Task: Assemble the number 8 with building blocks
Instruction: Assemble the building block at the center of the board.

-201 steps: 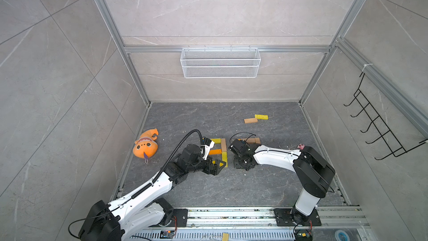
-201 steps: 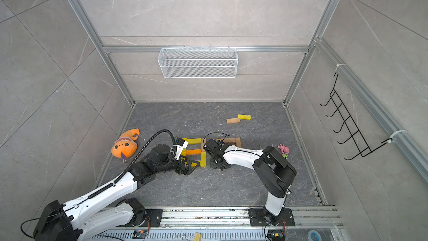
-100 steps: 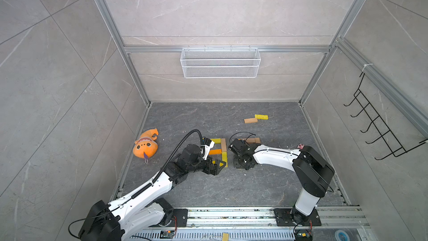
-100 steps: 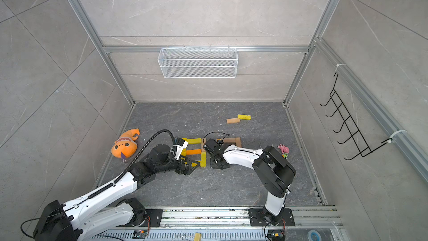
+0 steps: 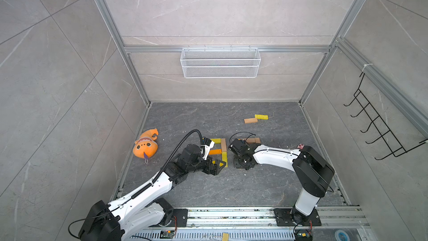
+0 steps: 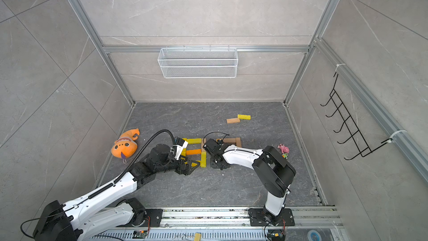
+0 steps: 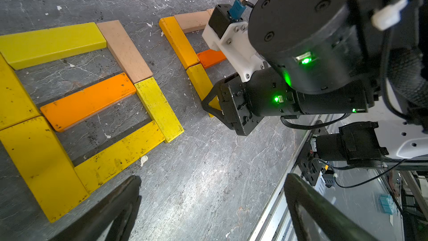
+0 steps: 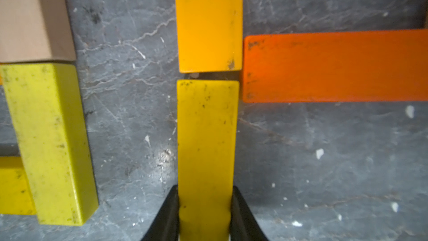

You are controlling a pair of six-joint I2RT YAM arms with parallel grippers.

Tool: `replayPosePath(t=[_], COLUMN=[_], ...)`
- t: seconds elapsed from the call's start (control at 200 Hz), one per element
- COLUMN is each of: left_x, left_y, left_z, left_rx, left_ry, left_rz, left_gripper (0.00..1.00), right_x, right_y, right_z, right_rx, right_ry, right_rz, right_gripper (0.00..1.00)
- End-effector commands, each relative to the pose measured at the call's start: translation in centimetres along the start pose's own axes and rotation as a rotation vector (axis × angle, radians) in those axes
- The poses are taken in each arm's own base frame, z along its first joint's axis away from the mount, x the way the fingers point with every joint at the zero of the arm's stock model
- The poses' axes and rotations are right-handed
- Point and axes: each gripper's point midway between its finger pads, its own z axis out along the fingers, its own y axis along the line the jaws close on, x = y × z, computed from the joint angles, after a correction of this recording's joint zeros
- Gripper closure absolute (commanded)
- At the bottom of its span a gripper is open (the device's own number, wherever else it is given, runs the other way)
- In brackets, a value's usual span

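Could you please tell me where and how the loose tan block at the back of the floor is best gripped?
Probably across its narrow width at mid-length, coming straight down from above: the tan block lies flat with both long sides free there, while the yellow block crowds one end.

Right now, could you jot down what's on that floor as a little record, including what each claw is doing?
Finished figure: seven-bar eight, mostly yellow, orange crossbar
Second figure: partly built from amber bar, tan bar, orange-red bar
Right gripper: shut on yellow bar, in line with the amber bar, small gap between
Left gripper: open, empty, near the finished eight
Loose: spare tan bar and spare yellow bar, far side of floor
Also: orange plush toy
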Motion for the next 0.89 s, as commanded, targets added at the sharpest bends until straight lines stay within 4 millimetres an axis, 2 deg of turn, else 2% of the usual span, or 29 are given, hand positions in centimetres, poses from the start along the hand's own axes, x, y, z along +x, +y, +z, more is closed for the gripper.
replayPosePath(t=[0.0,0.31,0.639,0.754,0.889], left_x=[-0.9,-0.8,-0.8,-0.9,-1.0], left_y=[-0.6,-0.5,-0.6,-0.7,-0.8], left_z=[-0.4,-0.4,-0.4,-0.5,-0.5], left_rx=[0.024,0.022,0.025,0.027,0.030], left_ry=[-0.043,-0.044,-0.043,-0.047,-0.046], left_rz=[-0.001,-0.002,-0.003,-0.003,-0.002], left_gripper=[0.01,0.01,0.01,0.01,0.01], right_x=[1.1,1.0,0.7,0.0,-1.1], right_y=[-1.8,-2.0,-1.6,-1.3,-0.7], right_z=[0.6,0.6,0.3,-0.7,-2.8], right_rx=[0.077,0.088,0.073,0.061,0.031], right_ry=[0.042,0.041,0.033,0.013,-0.024], right_rz=[-0.013,-0.020,-0.025,-0.030,-0.037], right_gripper=[0.76,0.75,0.61,0.55,0.50])
